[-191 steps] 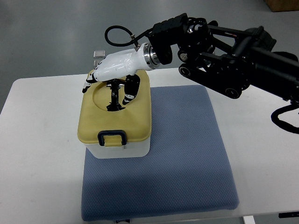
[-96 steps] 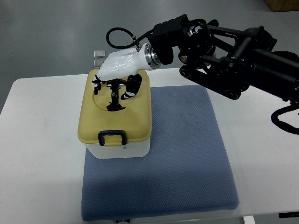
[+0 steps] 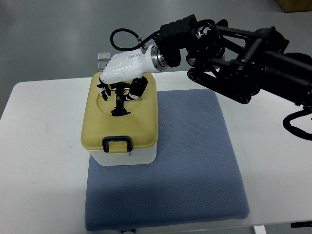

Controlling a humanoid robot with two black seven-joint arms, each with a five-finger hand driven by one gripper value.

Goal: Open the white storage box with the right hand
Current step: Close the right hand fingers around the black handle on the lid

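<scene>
My right hand hangs over the far half of the box's lid, with my black arm reaching in from the right side of the box. The fingers are curled downward, pointing into the round recess in the lid. The fingertips look to be at or just above the lid's surface; I cannot tell whether they actually press on it. I also cannot tell whether they close around anything, since the white shell of the hand covers part of the recess. A dark upright piece, possibly the lid's handle, stands in the recess just below the fingers.

The white storage box sits with its yellow lid seated flat. A dark blue latch on the lid's near edge lies down against it.

The box rests on the far left corner of a blue mat. The mat lies on a white table, which extends to both sides of the box. Beyond the box is a grey floor. A small metallic object sits just behind the box.
</scene>
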